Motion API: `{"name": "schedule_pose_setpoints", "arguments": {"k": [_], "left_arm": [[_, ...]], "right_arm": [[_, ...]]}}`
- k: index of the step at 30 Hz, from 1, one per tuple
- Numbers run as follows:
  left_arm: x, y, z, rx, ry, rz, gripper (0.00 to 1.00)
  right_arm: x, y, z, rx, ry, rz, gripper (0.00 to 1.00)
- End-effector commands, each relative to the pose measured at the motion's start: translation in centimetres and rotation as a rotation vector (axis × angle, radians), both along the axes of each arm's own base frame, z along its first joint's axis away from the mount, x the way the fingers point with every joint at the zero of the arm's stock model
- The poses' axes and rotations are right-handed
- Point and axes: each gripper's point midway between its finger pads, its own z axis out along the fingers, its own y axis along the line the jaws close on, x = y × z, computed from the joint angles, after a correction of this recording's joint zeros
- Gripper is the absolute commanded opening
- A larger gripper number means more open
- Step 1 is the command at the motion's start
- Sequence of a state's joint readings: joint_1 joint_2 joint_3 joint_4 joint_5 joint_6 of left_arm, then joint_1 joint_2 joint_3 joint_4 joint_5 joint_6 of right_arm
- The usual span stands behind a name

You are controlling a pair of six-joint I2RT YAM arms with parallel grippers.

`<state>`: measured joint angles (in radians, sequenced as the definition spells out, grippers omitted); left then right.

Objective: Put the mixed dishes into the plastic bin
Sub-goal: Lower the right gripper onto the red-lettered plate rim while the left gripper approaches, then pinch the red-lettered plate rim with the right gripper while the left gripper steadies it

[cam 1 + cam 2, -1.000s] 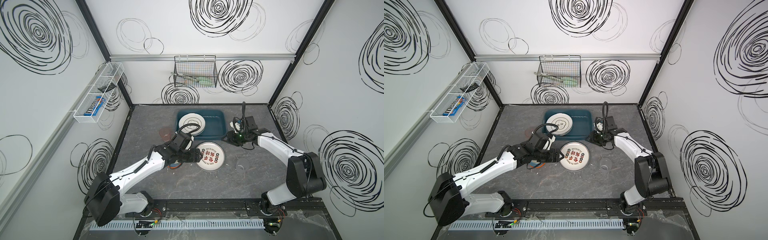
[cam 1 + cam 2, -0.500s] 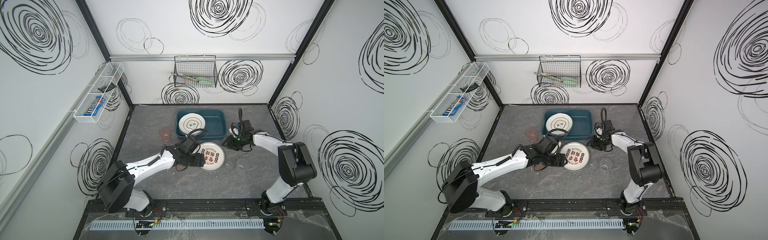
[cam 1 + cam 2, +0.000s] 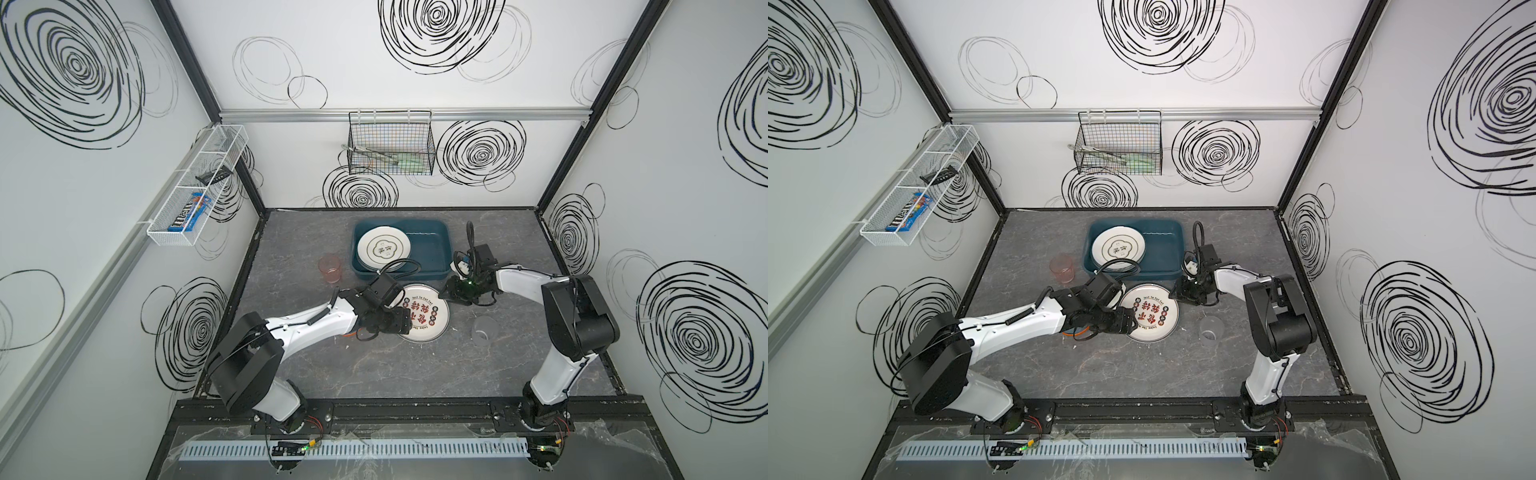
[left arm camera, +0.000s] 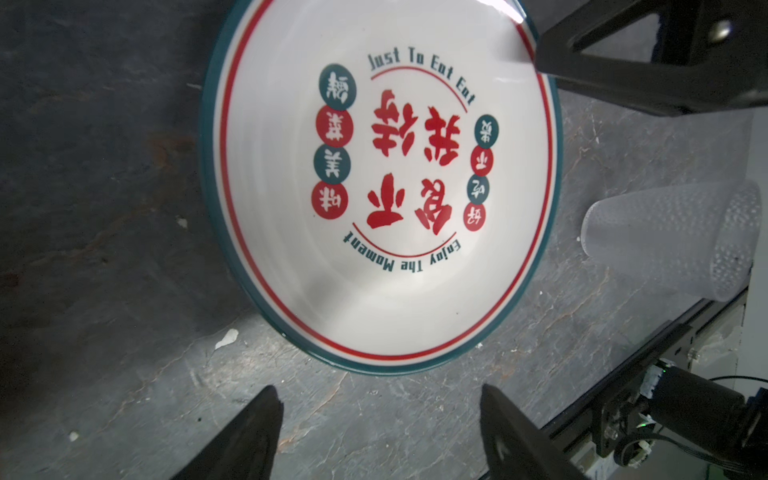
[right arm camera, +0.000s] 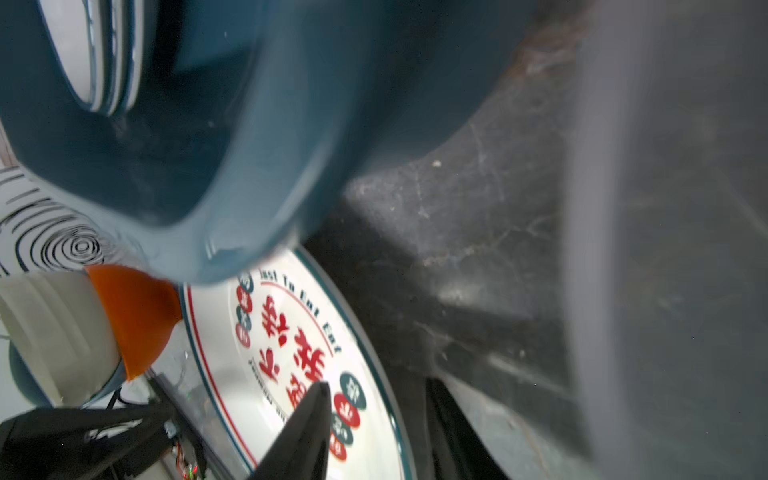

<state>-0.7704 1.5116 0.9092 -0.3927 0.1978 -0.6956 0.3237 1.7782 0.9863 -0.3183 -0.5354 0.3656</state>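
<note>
Right wrist: right gripper (image 5: 376, 384) spread astride plate (image 5: 232, 365) rim, unclear in both top views; left gripper (image 4: 377, 388) spread beside plate.

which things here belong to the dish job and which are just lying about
Job: dark teal plastic bin, round white plate inside it, round white plate with red characters, pink translucent tumbler, clear tumbler, nested orange and blue bowls.
Lying about: black wire basket, white mesh wall shelf.

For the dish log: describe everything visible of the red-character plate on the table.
The plate is round, glossy white, ceramic-looking, with a teal edge, a red ring, red characters, red and teal badges and English lettering. It lies flat, face up, on the grey tabletop near the teal bin. The right claw straddles its rim; the open left claw sits at the opposite edge.
</note>
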Motion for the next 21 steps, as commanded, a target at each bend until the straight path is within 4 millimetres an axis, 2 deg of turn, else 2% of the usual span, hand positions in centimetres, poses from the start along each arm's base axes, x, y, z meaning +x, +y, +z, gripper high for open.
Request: {"name": "schedule_pose_setpoints", "arguments": {"k": [1, 7, 14, 21], "left_arm": [[0.8, -0.6, 0.7, -0.014, -0.034, 0.000, 0.79], [0.7, -0.5, 0.6, -0.010, -0.032, 0.003, 0.79], [0.8, -0.5, 0.8, -0.013, -0.035, 0.006, 0.78], [0.9, -0.4, 1.0, -0.010, -0.038, 0.010, 0.78]], "right_arm": [[-1.0, 0.8, -1.2, -0.005, 0.039, 0.033, 0.40], [-1.5, 1.5, -2.1, -0.013, 0.058, 0.059, 0.36], [-1.5, 1.6, -2.1, -0.017, 0.054, 0.061, 0.31], [-1.7, 1.6, -2.1, -0.014, 0.055, 0.061, 0.20]]}}
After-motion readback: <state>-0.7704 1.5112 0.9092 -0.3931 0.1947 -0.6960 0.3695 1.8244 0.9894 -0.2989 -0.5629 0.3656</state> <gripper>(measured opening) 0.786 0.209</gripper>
